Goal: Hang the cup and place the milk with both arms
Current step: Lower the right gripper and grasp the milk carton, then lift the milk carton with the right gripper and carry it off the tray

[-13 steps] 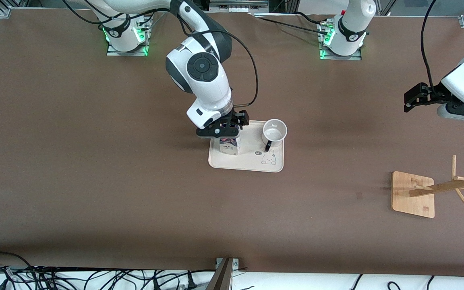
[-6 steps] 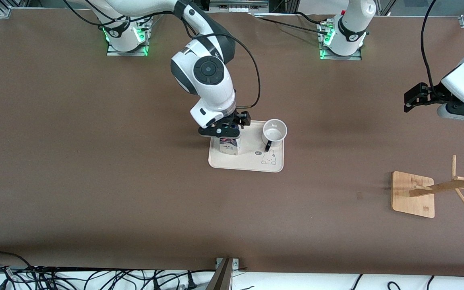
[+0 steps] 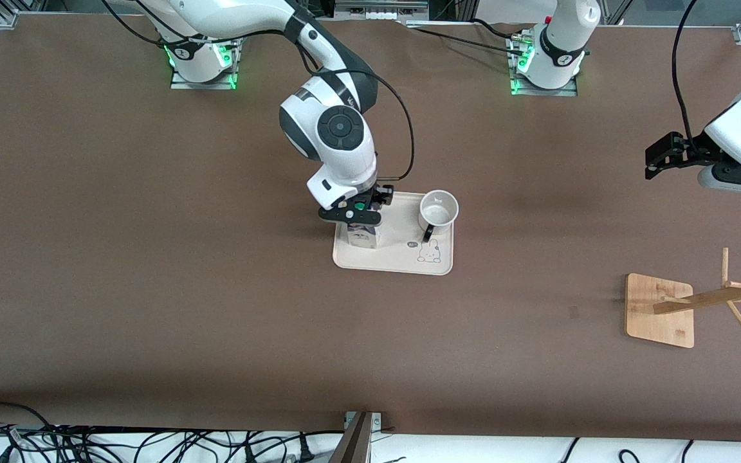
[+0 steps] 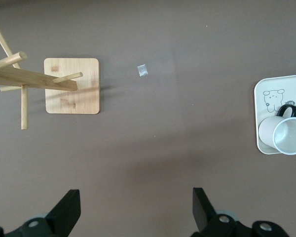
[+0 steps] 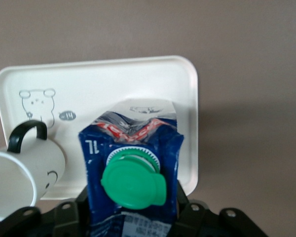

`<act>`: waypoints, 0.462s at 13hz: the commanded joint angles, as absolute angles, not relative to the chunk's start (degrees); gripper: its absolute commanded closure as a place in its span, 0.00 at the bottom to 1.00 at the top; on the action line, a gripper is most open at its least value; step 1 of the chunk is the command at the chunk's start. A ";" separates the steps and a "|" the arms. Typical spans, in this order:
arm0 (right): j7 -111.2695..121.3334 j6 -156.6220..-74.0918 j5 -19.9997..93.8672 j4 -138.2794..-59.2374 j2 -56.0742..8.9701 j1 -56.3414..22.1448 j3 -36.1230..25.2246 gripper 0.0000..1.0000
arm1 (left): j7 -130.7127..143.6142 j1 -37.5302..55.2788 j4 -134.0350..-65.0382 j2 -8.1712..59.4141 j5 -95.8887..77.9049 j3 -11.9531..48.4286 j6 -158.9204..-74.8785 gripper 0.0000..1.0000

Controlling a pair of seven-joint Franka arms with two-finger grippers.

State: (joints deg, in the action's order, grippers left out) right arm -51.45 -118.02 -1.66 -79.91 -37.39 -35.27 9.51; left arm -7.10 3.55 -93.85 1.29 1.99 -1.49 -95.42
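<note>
The right gripper (image 3: 359, 215) grips the milk carton (image 3: 363, 236) by its gable at the tray's (image 3: 402, 260) nine o'clock end, so a skewed lift could slip the soft top or knock the cup (image 3: 438, 211) at its three o'clock, while the left gripper (image 3: 657, 157) waits open above the table (image 3: 152, 289)

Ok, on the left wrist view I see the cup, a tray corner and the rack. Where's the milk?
Observer: The milk stands on the tray, beside the cup, toward the right arm's end.
Operator: Is the right pincer there?
Observer: Yes, the right pincer is down at the milk's top, right by the green cap.
Operator: And where's mine?
Observer: The left pincer waits open over bare table at the left arm's end.
</note>
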 commanded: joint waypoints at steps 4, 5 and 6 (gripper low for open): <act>-41.34 -107.34 1.39 -77.10 -32.79 -29.29 9.75 0.64 | -8.00 3.69 -93.52 1.05 3.08 -1.41 -94.66 0.00; -37.74 -105.23 2.28 -76.82 -32.00 -27.61 9.58 0.64 | -8.00 3.69 -93.52 0.97 3.08 -1.41 -94.66 0.00; -33.88 -103.99 2.46 -77.16 -30.43 -25.68 9.32 0.64 | -8.00 3.69 -93.52 0.97 3.08 -1.41 -94.66 0.00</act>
State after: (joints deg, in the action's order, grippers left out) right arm -40.29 -107.14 0.66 -77.29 -32.77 -29.16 9.11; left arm -7.10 3.56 -93.85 1.29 1.99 -1.49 -95.42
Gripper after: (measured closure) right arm 0.634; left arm 0.000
